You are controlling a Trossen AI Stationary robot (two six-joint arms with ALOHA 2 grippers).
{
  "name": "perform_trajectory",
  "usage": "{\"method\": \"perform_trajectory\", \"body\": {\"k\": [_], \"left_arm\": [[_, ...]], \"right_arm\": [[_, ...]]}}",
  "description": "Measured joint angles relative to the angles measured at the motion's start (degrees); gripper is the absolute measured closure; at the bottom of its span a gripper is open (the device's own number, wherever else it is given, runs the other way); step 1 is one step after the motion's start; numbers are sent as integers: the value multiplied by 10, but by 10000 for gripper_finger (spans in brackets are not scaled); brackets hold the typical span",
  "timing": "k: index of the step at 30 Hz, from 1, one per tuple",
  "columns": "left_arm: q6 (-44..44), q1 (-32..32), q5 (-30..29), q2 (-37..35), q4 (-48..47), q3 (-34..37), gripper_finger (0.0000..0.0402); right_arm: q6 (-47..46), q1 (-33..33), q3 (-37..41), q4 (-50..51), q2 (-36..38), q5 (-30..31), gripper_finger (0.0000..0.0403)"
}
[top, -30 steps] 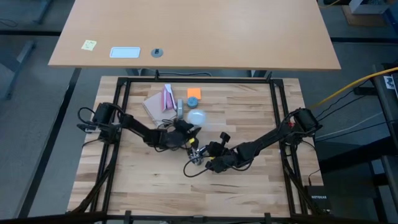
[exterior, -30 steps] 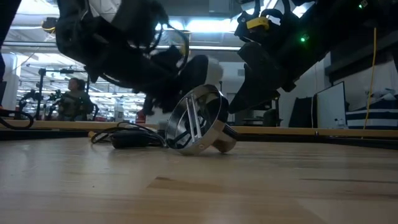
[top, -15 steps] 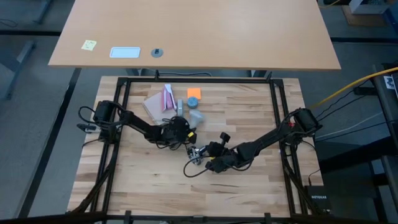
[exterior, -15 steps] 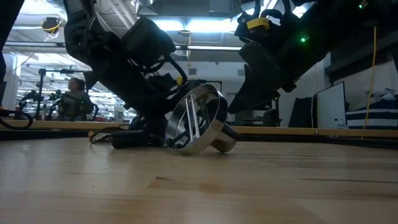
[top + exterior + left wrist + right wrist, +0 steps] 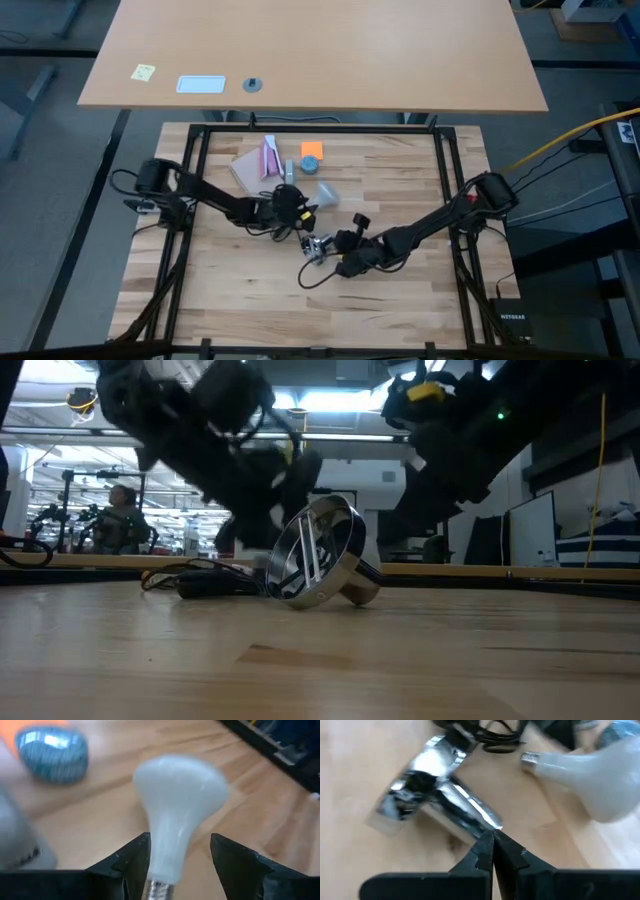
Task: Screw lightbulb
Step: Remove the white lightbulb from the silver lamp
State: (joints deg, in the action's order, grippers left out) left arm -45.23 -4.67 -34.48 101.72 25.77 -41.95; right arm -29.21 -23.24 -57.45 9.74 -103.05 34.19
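Note:
The frosted white lightbulb (image 5: 180, 790) lies on its side on the wooden table (image 5: 400, 170), right of my left gripper (image 5: 304, 213). That gripper (image 5: 180, 840) is open, one finger on each side of the bulb's pale neck; whether a finger touches it I cannot tell. The bulb's silver screw base (image 5: 530, 757) points toward the silver socket (image 5: 435, 790). The socket (image 5: 320, 555) rests tilted on its rim and its narrow end. My right gripper (image 5: 493, 834) is shut at that narrow end. My right gripper's shut fingertips (image 5: 487, 842) meet the narrow end of the socket (image 5: 479, 820), slanting down from the table's right side. Whether a thin part is caught between them I cannot tell. The socket stays tilted on the table.
A blue-grey round piece (image 5: 311, 166), an orange block (image 5: 312, 150) and a pink packet (image 5: 262, 160) lie at the far side behind the bulb. The socket's black cord (image 5: 303, 275) trails away to the far left. A person (image 5: 120, 520) sits far beyond the table.
My left arm has drawn back toward the table's left edge, and its wrist has turned. The lightbulb has shifted a little toward the table's right and now lies in front of the gripper. The socket and my right gripper have kept their place.

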Motion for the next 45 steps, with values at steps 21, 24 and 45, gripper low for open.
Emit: {"method": "perform_trajectory", "body": {"k": [21,24,45], "left_arm": [[17,-138,215,-154,-152,0,204],[-5,-150,194,-136,-143,0,204],[-88,-107,173,11,19,-3,204]], "right_arm": [[41,1,0,-48,7,-19,393],[42,1,0,-69,7,-22,393],[102,1,0,-184,7,-49,393]]}}
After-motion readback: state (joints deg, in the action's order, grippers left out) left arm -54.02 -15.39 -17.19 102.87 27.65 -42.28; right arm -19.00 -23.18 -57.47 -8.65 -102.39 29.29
